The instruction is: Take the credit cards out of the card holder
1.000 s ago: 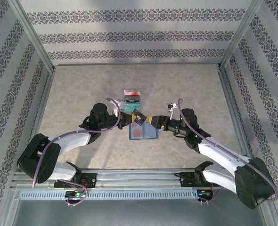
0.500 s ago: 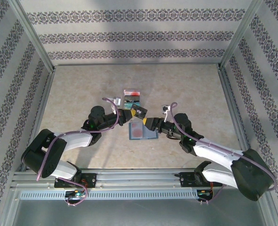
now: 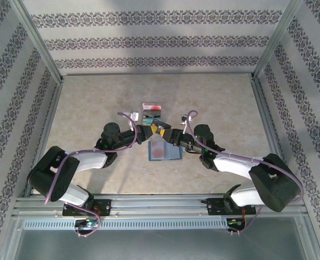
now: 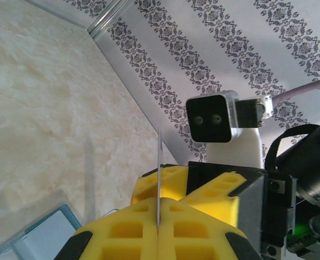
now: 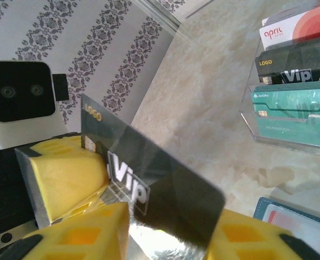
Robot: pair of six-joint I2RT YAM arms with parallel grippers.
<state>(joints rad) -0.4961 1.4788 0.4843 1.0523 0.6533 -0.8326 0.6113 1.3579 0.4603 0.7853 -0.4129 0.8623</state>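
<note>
Risk sits in the hand-over. The dark card (image 5: 149,184) hangs in the air between two grippers, over the middle of the table (image 3: 95,97), just past the far edge of the card holder (image 3: 164,153), which lies flat and open. The left gripper (image 4: 159,201) has its jaws pressed together on the card's chip end, and the left wrist view shows the thin plastic edge-on between the yellow fingers. The right gripper (image 5: 171,241) has its jaws on either side of the opposite lower corner. I cannot tell whether they pinch it or merely bracket it, because the contact lies at the bottom edge of the right wrist view.

If the left jaws let go before the right ones bite, the card would likely drop onto the holder. A hold on one corner alone could let it pivot and slip. If both arms pull while both grip, the plastic may bend.

The card stands on edge, its printed face toward the right wrist camera. Its long axis runs from one gripper to the other, roughly parallel to the table's near edge and tilted down toward the right gripper. The clear rack (image 5: 290,116) beyond it holds three cards.
</note>
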